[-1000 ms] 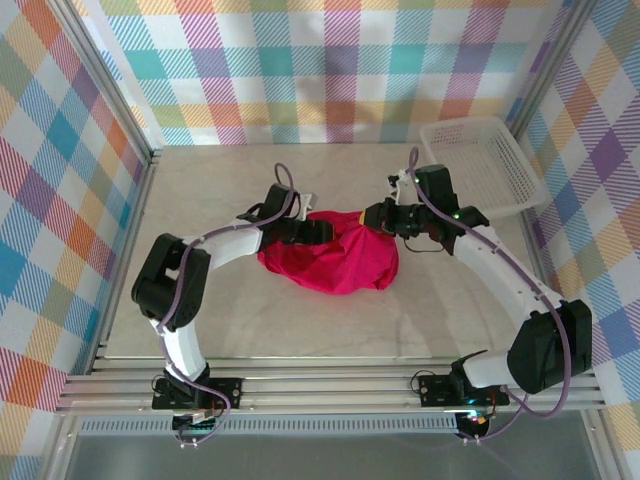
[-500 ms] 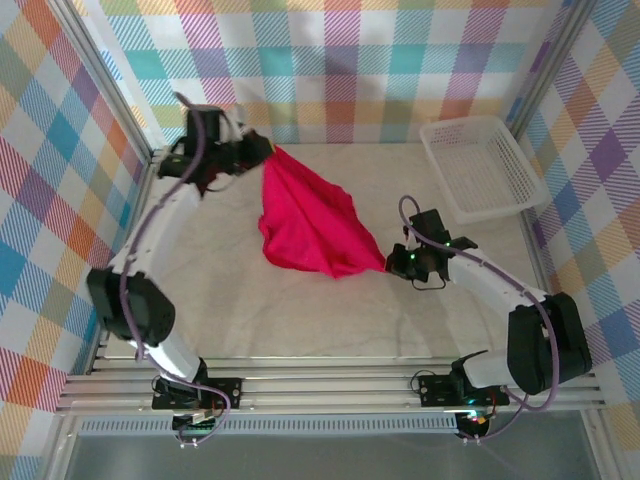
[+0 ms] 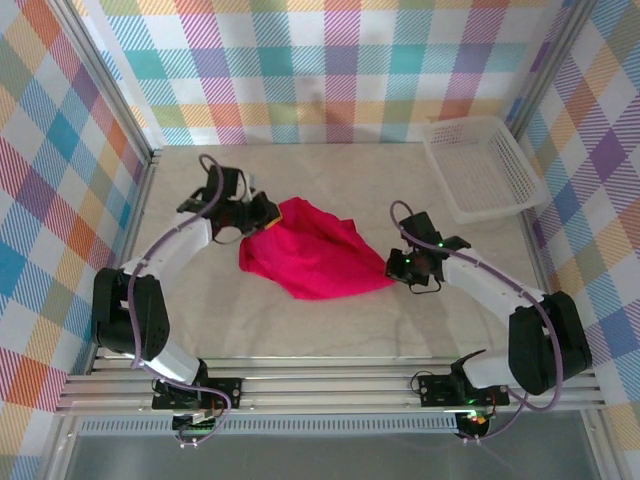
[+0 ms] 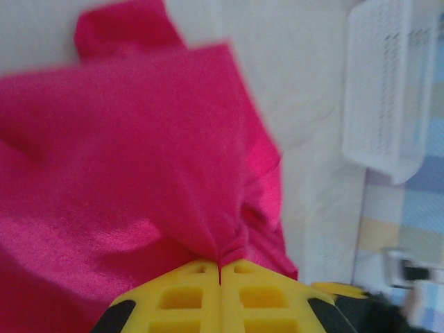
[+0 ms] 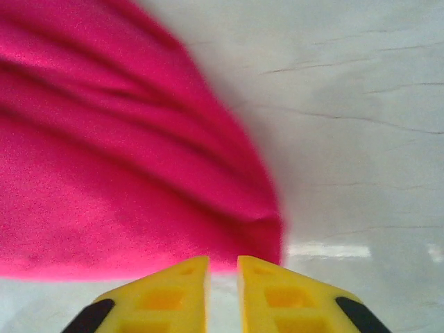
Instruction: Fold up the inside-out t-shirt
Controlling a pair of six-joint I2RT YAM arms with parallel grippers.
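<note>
Clenching a fold of the inside-out t-shirt [image 3: 312, 258] in the left gripper [image 4: 220, 267], fingers pressed flat together. Heaped loosely on the table [image 3: 330, 325] between both arms. Released at the right gripper [image 5: 223, 267], tips slightly parted beside the cloth's near-right corner

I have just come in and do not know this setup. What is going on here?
Two robot arms are handling a crimson soft fabric t-shirt, which lies crumpled and not yet folded on the pale table. The left gripper is shut on gathered cloth at the shirt's far left edge. The right gripper sits at its right corner, fingers narrowly apart; whether it grips cloth is unclear. A white plastic mesh basket stands apart, far right.
</note>
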